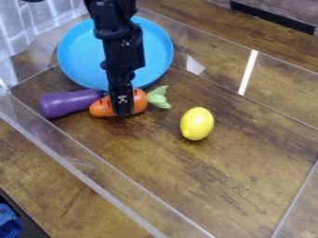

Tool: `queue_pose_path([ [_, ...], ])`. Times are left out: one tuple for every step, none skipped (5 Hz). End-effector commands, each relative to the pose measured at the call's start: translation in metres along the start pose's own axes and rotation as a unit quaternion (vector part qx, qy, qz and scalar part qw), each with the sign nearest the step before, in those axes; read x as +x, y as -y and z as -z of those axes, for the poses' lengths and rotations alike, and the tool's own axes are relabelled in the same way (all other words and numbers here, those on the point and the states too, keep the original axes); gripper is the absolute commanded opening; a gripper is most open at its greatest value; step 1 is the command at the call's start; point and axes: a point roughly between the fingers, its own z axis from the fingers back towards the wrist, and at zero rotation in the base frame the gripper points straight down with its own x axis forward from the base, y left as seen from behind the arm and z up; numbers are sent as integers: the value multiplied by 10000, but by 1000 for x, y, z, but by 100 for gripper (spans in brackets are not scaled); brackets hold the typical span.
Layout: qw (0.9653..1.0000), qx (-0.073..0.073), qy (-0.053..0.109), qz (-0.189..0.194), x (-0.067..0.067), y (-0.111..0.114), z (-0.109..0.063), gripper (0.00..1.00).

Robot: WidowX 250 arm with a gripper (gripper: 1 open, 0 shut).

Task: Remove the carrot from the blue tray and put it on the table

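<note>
The orange carrot lies on the dark wood table, just in front of the blue tray and outside its rim. Its green top points right. My gripper comes straight down onto the carrot's middle, and its black fingers straddle the carrot and press against it. The jaws look shut on the carrot, low at the table surface. The arm hides part of the tray's centre.
A purple eggplant lies on the table touching the carrot's left end. A yellow lemon sits to the right. Clear acrylic walls run along the table's edges at front left and behind.
</note>
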Motion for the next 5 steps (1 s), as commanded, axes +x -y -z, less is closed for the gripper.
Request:
queue_pose_path([
  [9987,399,268,159,16,-9,-26,0],
  [9984,439,291,183,17,-10,-29,0],
  [9982,472,312,203,18,-11,-32,0],
  [9979,510,327,220,18,-12,-34,0],
  [9978,524,352,224,18,-13,-36,100],
])
